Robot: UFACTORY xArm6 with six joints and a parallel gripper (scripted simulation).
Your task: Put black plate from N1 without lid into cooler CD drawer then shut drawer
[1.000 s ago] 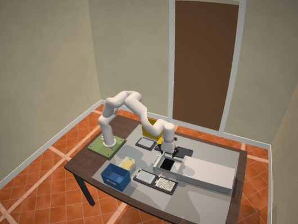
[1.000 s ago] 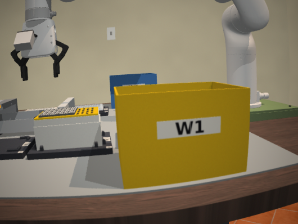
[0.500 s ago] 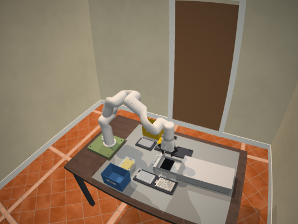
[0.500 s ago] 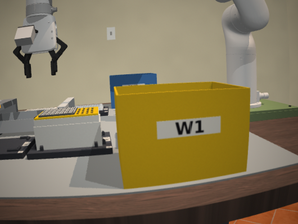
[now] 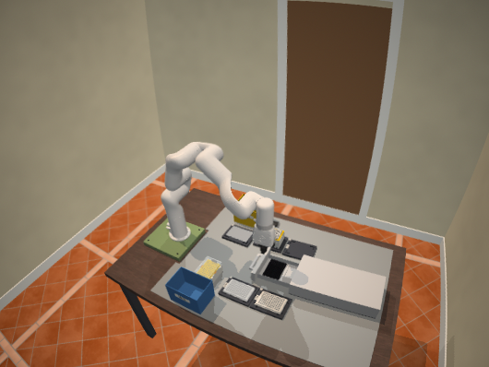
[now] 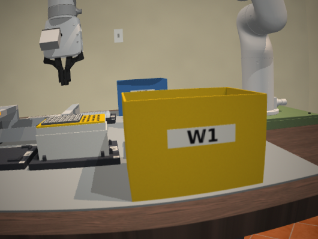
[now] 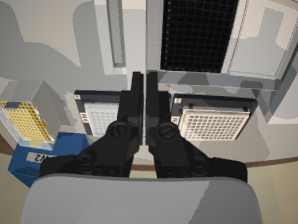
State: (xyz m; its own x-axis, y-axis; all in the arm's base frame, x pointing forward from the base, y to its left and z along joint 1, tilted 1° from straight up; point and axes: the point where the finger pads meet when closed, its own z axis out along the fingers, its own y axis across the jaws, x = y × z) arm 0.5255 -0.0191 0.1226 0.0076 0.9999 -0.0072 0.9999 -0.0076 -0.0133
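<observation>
The black plate [image 5: 276, 268] lies flat in the open drawer of the cooler [image 5: 341, 282], in the place nearer the bar handle [image 5: 256, 261]. In the wrist view the plate [image 7: 201, 23] sits between the handle [image 7: 115, 30] and the drawer's other, empty place [image 7: 266, 30]. My gripper [image 5: 264, 249] hangs above the drawer's handle end, clear of it. Its fingers are shut together with nothing between them, as the exterior view also shows [image 6: 64, 80].
A blue bin [image 5: 190, 290] and a tip box [image 5: 208, 268] stand near the table's front left. Two white plates in nests [image 5: 238, 290] [image 5: 270, 301] lie beside the drawer. The yellow bin W1 [image 6: 195, 141] stands behind the arm. A dark empty nest [image 5: 300, 249] lies beyond the drawer.
</observation>
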